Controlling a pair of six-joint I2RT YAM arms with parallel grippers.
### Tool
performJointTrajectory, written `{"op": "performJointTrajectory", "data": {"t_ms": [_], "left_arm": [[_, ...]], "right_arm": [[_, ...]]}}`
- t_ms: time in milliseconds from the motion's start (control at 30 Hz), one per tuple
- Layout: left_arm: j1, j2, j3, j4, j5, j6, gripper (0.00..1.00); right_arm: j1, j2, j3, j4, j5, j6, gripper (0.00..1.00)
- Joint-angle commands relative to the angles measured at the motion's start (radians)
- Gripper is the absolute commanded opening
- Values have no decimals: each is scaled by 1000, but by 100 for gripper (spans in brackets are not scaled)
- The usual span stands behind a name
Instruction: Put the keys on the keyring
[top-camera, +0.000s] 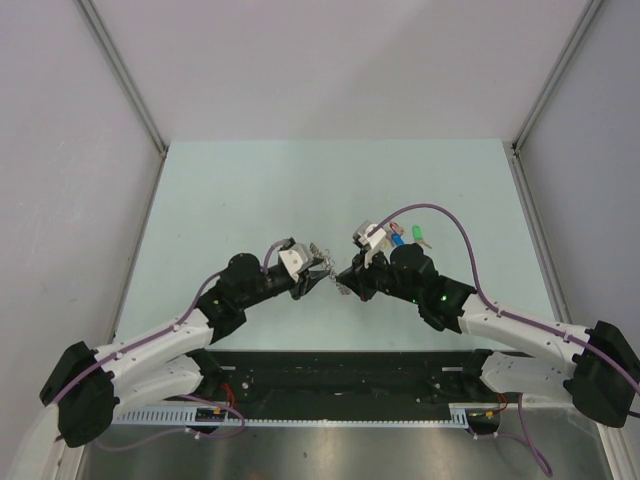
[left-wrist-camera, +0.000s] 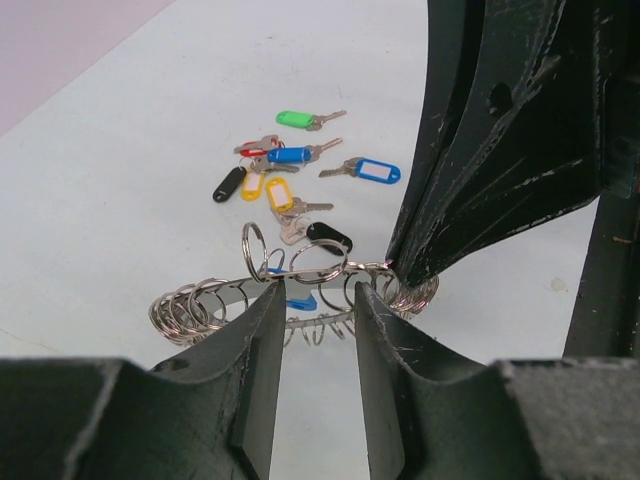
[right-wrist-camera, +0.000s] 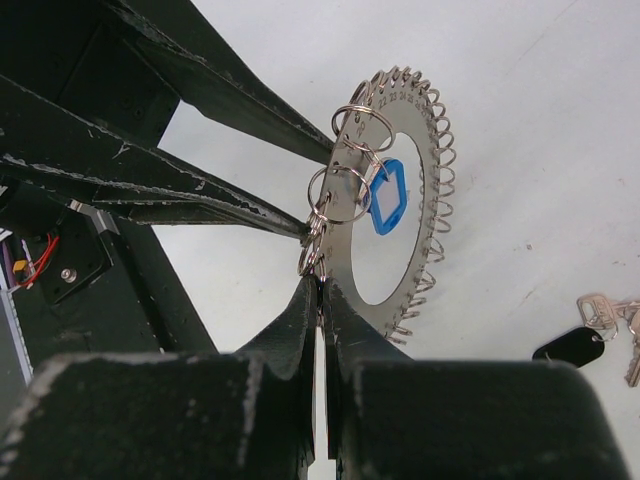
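Spreading pale between grey walls, the counter; right jaws clamp the keyring, left jaws slightly parted at its rim, hold unclear. Left wrist view shows the keys scattered; overhead barely resolves them.

The left arm and right arm rise from the bottom corners of the top view and bend inward, meeting tip to tip at the frame's centre. The left gripper points right, its fingers a narrow gap apart against the edge of the keyring; whether they grip it is unclear. The right gripper points left, its fingers pressed together on that ring's rim.
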Motion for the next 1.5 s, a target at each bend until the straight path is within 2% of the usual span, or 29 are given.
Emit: {"op": "performJointTrajectory", "data": {"t_ms": [0, 333, 600, 633, 767, 867, 1033, 1133, 1200, 1367, 1467], "left_arm": [[-5, -27, 58, -35, -4, 40, 38], [-4, -131, 95, -223, -47, -68, 40], [-5, -137, 188, -394, -34, -69, 44], [-4, -131, 201, -420, -24, -75, 45], [-5, -110, 267, -516, -22, -121, 61], [-4, -96, 288, -559, 10, -135, 63], [-4, -84, 253, -495, -7, -249, 64], [-5, -78, 235, -437, -79, -321, 73], [-4, -65, 236, -425, -112, -356, 75], [-5, -30, 224, -351, -169, -489, 70], [-5, -38, 175, -281, -211, -644, 62]], "right_arm": [[5, -19, 6, 48, -12, -22, 0], [9, -16, 8, 30, 23, -66, 0], [13, -10, 6, 31, 42, -73, 0], [13, -10, 6, 28, 45, -73, 0], [13, -13, 8, 14, 60, -73, 0], [13, -14, 8, 7, 66, -70, 0], [13, -19, 8, 16, 65, -51, 0], [13, -24, 6, 16, 62, -36, 0], [13, -30, 8, 7, 69, -19, 0], [12, -34, 8, 2, 71, 16, 0], [9, -33, 8, 7, 71, 41, 0]]}}
